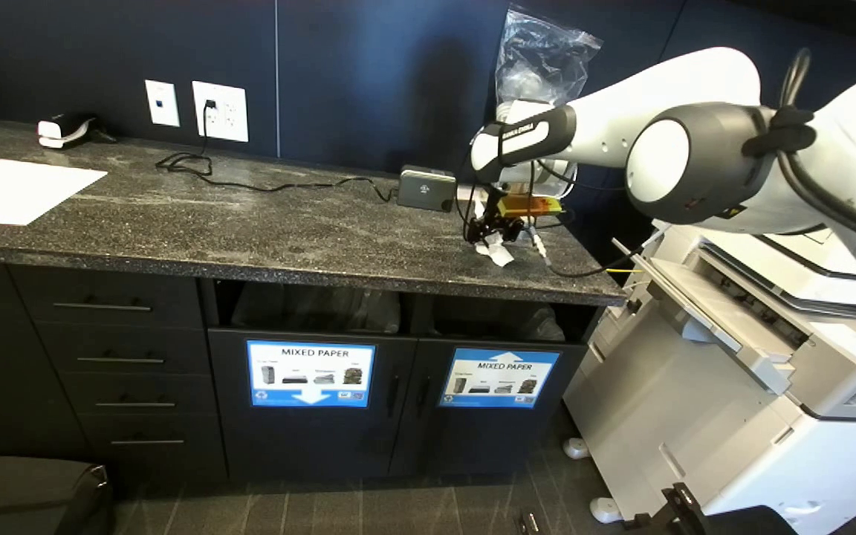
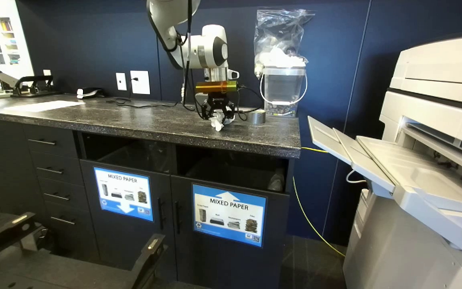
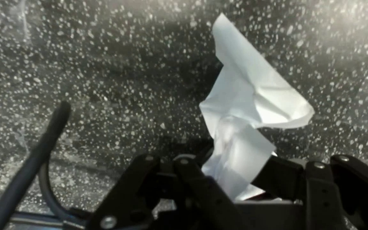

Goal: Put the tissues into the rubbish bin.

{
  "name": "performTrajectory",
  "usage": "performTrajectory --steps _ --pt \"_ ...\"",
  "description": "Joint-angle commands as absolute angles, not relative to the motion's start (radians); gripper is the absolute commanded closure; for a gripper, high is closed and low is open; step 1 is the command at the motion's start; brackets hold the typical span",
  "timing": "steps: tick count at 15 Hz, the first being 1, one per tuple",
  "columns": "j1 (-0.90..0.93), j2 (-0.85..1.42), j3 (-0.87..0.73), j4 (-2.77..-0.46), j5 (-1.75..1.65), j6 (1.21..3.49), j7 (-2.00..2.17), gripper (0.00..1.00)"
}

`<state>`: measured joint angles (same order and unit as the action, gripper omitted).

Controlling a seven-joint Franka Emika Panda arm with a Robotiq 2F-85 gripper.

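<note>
Left of the gripper (image 2: 217, 115), the near countertop (image 2: 146, 121) is free. A cable (image 1: 268, 190) and box (image 1: 426, 189) obstruct the far side, a roll (image 2: 256, 117) and bucket (image 2: 281, 86) the far right.

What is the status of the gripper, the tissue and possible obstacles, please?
Gripper low over countertop, firm grip unconfirmed. Crumpled tissue partly between fingers, not yet binned. Black cable beside gripper, might snag.
</note>
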<state>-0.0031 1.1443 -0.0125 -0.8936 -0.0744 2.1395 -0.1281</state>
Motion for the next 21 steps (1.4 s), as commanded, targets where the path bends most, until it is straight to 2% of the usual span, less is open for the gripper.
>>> performTrajectory --steps 1,21 --pt "-0.003 0.993 -0.02 -1.132 -0.101 2.112 -0.188 0.83" --pt "-0.179 0.356 -0.003 -2.091 -0.066 2.199 -0.463 0.84"
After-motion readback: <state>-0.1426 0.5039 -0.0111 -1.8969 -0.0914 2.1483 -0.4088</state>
